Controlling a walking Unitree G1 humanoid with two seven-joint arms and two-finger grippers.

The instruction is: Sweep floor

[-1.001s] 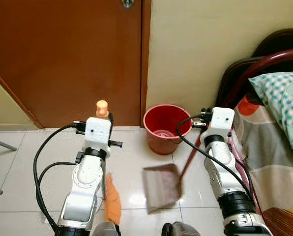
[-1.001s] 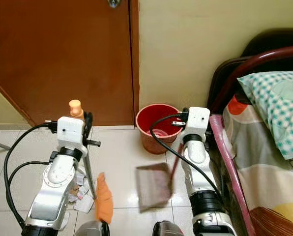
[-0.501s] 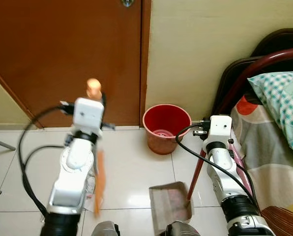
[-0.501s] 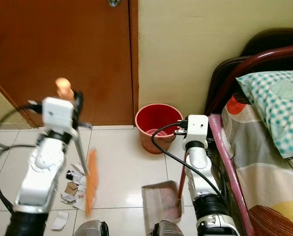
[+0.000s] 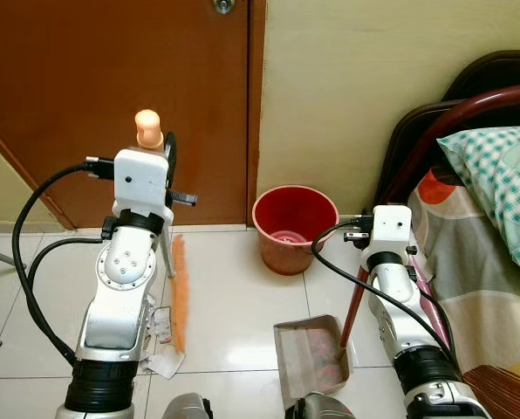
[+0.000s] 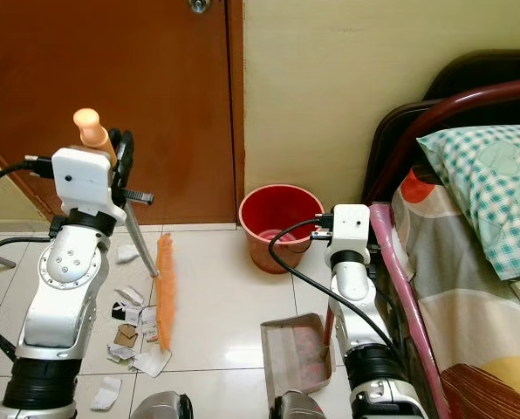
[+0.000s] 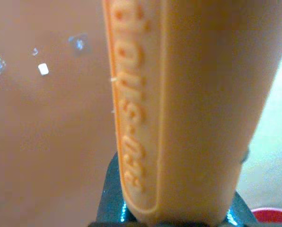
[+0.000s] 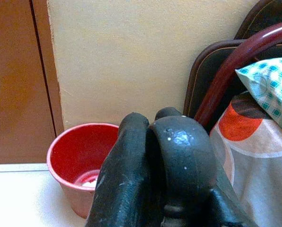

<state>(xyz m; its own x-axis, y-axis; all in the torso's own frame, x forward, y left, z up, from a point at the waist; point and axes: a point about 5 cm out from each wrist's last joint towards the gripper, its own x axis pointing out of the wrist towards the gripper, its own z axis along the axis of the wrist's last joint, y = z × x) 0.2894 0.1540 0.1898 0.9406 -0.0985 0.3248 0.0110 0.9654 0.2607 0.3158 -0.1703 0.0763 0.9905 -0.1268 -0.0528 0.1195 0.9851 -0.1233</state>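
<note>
My left gripper [image 5: 167, 155] is shut on the broom handle [image 7: 188, 109], whose orange tip [image 5: 147, 128] sticks up above the wrist. The thin shaft slants down to the orange bristles [image 5: 180, 288], which rest on the white tiles in a narrow strip in front of the door. Torn paper scraps [image 6: 129, 314] lie on the floor beside the bristles, on my left. My right gripper [image 5: 366, 229] is shut on the dustpan handle [image 5: 352, 305], a red pole. The grey dustpan [image 5: 311, 360] sits on the floor near my feet, empty.
A red bucket [image 5: 295, 229] stands against the yellow wall beside the brown door [image 5: 112, 87]. A bed with a dark red frame [image 5: 434, 131] and patterned covers [image 5: 496, 262] runs along my right. A grey chair leg [image 5: 3, 255] shows at the far left.
My left arm lifted the broom, so the bristles now lie toward the door. The dustpan came down from a raised, blurred pose onto the floor.
</note>
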